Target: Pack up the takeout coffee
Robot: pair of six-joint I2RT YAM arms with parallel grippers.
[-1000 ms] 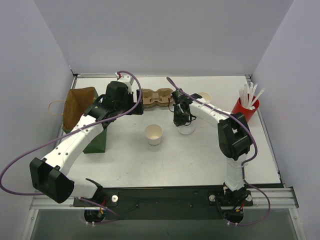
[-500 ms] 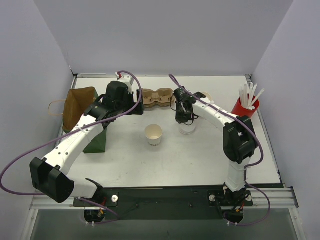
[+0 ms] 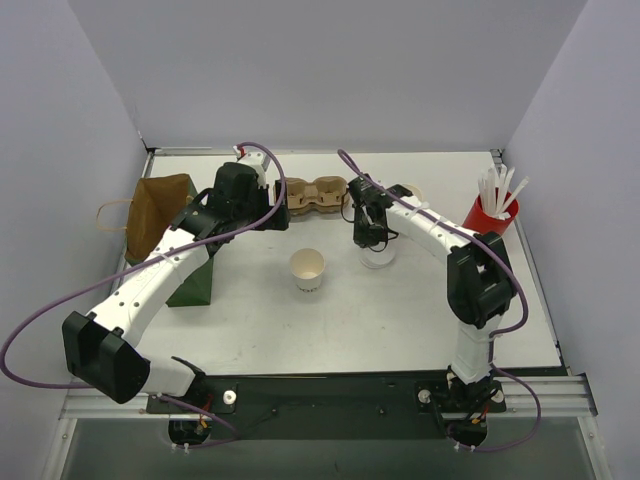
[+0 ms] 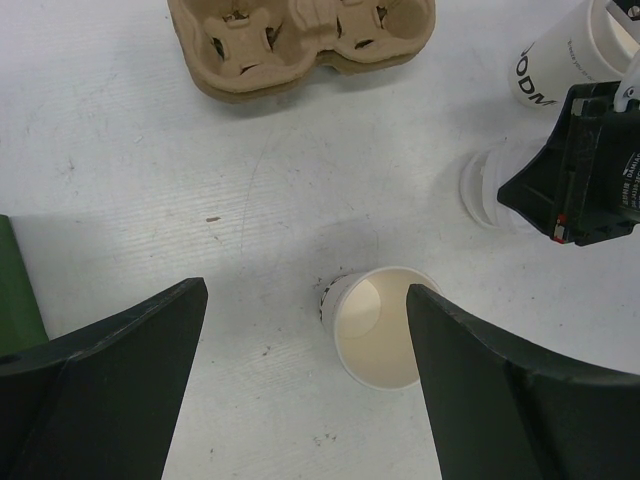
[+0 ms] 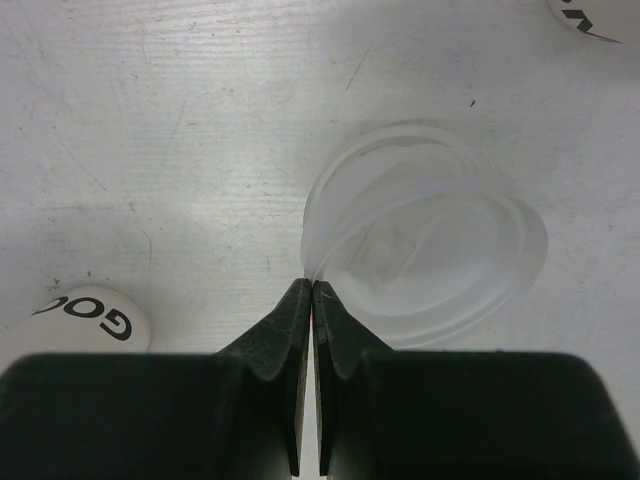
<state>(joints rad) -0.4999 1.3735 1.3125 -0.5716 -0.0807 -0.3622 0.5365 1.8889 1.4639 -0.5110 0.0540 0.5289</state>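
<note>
- Bright, even, diffuse light from above; the white table [image 3: 250, 320] looks matte.
- Faint soft shadow at 11 o'clock of the open cup [image 4: 375, 335].
- Right wrist: fingers [image 5: 280, 330] at 6 o'clock slightly soft; lid [image 5: 425, 260] sharp.

White table top [image 3: 400, 320]: brown moulded-pulp cup carrier [image 3: 315, 193] lies flat at far centre, red cup [image 3: 488, 220] of white sticks [image 3: 500, 185] stands far right, open brown paper bag with handle [image 3: 155, 208] far left, dark green on its outside.

Matt white paper cup [image 4: 375, 325]; translucent glossy plastic lid [image 5: 425, 250]; rough brown pulp carrier [image 4: 300, 40]; matt scuffed table [image 4: 130, 170].
</note>
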